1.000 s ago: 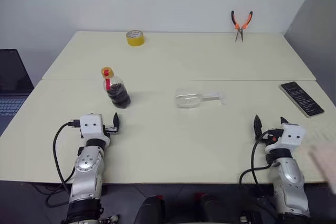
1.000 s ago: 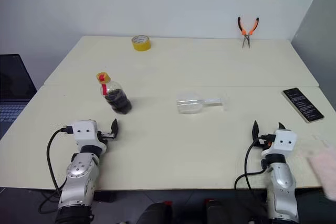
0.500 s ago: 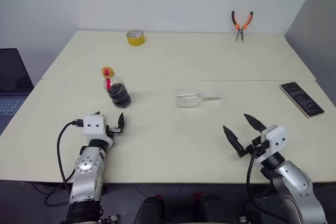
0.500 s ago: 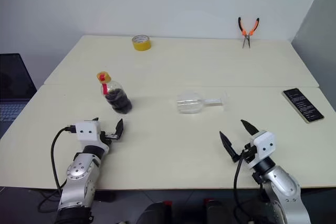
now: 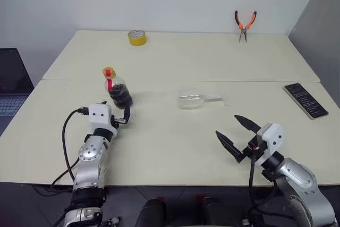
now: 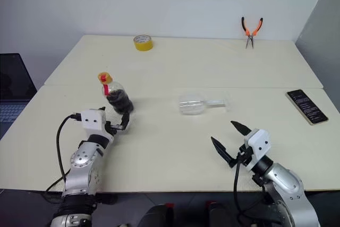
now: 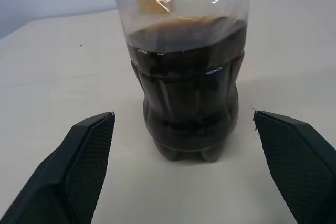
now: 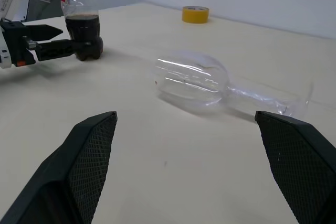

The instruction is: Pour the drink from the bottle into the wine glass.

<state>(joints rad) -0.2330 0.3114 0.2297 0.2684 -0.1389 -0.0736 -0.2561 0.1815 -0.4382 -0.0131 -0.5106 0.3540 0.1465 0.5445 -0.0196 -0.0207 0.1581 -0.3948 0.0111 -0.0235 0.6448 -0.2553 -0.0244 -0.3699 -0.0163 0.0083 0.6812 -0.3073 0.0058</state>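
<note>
Both grippers wide open, holding nothing. Left gripper [image 5: 123,118] lined up just short of the cola bottle [image 5: 118,91], standing capped. Wine glass [image 5: 197,99] lying on its side mid-table, ahead of the right gripper [image 5: 237,133]. Best to square up, grab low on the belly, and stand the glass up before pouring.

Cream table [image 5: 175,57] — bottle [image 5: 117,90], toppled wine glass [image 5: 197,99], tape roll [image 5: 136,38], pliers [image 5: 244,24], phone [image 5: 305,99].

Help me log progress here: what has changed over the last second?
The right gripper swung in from the table's right edge toward the middle and now points at the lying wine glass. The left gripper edged forward to just short of the bottle. Both stay open and empty. Bottle and glass have not moved.
</note>
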